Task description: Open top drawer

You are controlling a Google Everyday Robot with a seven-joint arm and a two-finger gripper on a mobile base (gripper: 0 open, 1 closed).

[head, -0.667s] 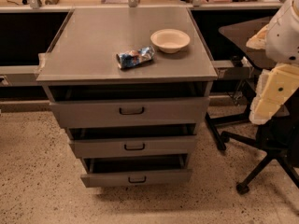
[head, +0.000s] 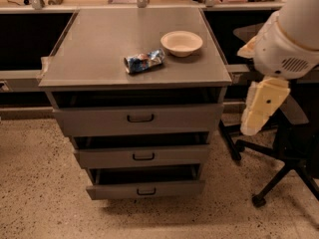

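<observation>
The top drawer (head: 137, 119) is the widest of three grey drawers in a grey cabinet, with a flat front and a small black centre handle (head: 140, 118). A dark gap shows above its front, under the cabinet top. My gripper (head: 260, 107) is cream-coloured and hangs from the white arm (head: 291, 39) at the right. It is to the right of the cabinet, level with the top drawer front and apart from it. It holds nothing that I can see.
On the cabinet top (head: 94, 49) lie a crumpled blue snack bag (head: 144, 61) and a cream bowl (head: 181, 43). The middle drawer (head: 143, 156) and the bottom drawer (head: 146, 189) sit below. A black office chair base (head: 279, 173) stands right of the cabinet. A counter runs behind.
My gripper has shifted a little to the left, toward the cabinet's right side. The drawers, bag and bowl have not moved.
</observation>
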